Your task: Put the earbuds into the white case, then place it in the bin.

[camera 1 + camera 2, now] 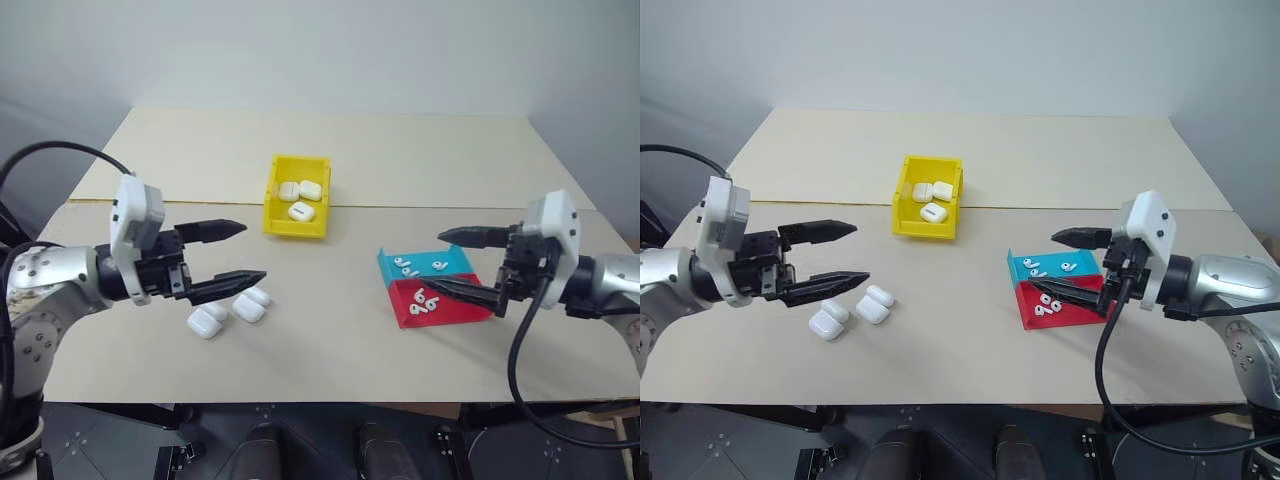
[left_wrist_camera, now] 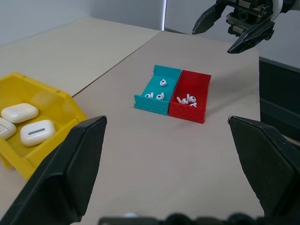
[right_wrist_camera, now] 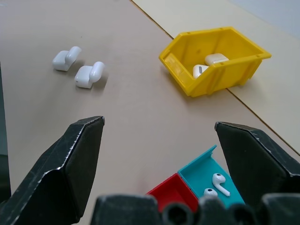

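Tiny white earbuds (image 1: 1068, 266) lie in a teal tray (image 1: 1087, 259), and more earbuds (image 1: 1045, 300) lie in the red tray (image 1: 1080, 306) joined to it, at the right of the table. Two loose white cases (image 1: 248, 309) sit on the table at the left. In the right wrist view both of them (image 3: 89, 75) show raised lids. The yellow bin (image 1: 296, 230) stands at mid-table with three white cases (image 1: 301, 210) inside. My left gripper (image 1: 255, 251) hovers open just above the loose cases. My right gripper (image 1: 432, 260) hangs open beside the trays, holding nothing.
A seam (image 1: 420, 207) runs across the beige tabletop beneath the bin and behind the trays. Bare table lies between the loose cases and the trays. The table's front edge (image 1: 300, 400) is nearer to me than both grippers.
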`<state>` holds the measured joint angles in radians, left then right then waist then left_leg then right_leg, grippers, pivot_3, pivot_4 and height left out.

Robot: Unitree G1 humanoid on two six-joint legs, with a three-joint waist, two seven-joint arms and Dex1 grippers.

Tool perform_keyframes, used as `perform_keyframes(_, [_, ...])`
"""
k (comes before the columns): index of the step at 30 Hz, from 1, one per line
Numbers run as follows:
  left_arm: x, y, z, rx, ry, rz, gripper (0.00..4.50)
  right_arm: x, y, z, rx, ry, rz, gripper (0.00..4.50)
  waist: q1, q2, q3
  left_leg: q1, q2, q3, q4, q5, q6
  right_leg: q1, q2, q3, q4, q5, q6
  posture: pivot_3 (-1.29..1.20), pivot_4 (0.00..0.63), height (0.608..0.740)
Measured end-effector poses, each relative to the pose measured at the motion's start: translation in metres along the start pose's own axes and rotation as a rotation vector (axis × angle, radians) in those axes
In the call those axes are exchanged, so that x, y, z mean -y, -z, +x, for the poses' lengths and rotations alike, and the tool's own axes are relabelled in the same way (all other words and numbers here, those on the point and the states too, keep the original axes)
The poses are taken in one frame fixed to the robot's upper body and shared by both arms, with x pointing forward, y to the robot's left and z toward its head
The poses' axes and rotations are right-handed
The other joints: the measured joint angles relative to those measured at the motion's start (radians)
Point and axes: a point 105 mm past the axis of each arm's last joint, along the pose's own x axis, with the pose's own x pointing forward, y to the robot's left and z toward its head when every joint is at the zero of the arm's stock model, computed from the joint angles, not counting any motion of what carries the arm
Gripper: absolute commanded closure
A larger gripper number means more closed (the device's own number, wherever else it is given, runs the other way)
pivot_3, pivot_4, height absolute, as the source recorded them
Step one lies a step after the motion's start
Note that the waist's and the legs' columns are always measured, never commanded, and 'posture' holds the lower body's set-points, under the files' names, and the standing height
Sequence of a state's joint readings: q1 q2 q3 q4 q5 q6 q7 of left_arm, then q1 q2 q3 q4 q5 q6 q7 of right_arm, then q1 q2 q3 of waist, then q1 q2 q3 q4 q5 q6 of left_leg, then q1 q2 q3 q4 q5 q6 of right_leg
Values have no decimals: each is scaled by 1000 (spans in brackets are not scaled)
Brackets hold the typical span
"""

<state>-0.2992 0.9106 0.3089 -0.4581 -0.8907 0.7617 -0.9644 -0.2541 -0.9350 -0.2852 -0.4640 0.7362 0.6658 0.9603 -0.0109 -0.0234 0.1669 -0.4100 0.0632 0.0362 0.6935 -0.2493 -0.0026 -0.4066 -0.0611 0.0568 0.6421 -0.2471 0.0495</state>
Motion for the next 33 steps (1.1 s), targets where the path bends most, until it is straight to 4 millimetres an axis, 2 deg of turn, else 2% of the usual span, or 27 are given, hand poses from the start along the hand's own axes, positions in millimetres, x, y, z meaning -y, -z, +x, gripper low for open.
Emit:
perform_keyframes(4, [0,0,0,-3,4,-19,0,-1,-1,0,9,-8,5,77,0,0,0,0,0,0,0,0,0,0,0,0,0,0,0,0,150,740])
perform_keyframes(10, [-5,3,-10,-141,-31,-15,0,-1,-1,1,3,-3,20,77,-1,0,0,0,1,1,-1,0,0,-1,0,1,0,0,0,0,150,740])
perform_keyframes(13, [-7,7,-20,-258,-52,-19,0,0,0,1,2,8,21,77,-1,0,0,0,1,2,-1,0,0,-2,0,2,0,0,0,0,150,740])
perform_keyframes(17, [-11,17,-36,-562,-106,-53,0,1,-2,1,4,18,29,77,0,-2,1,1,1,5,-2,0,0,-4,1,4,2,-1,0,0,150,740])
perform_keyframes(23, [-15,31,-41,-739,-147,-171,0,-4,-2,3,10,23,45,77,4,-2,1,-4,1,9,-3,0,0,-12,2,7,4,-1,-1,0,150,740])
perform_keyframes(27, [-13,41,-55,-909,-141,-207,0,-6,4,4,6,33,69,77,1,-3,2,-7,1,12,-4,0,0,-17,2,10,5,-1,-1,0,150,740])
perform_keyframes(30, [-17,45,-51,-953,-181,-236,0,-8,4,5,12,41,71,77,2,-3,2,-6,1,12,-4,0,0,-16,2,10,5,-2,-1,0,150,740])
perform_keyframes(33, [-19,58,-48,-1030,-194,-274,0,-11,4,7,21,46,74,77,3,-4,2,-6,1,12,-3,0,0,-16,2,10,5,-2,-1,0,150,740])
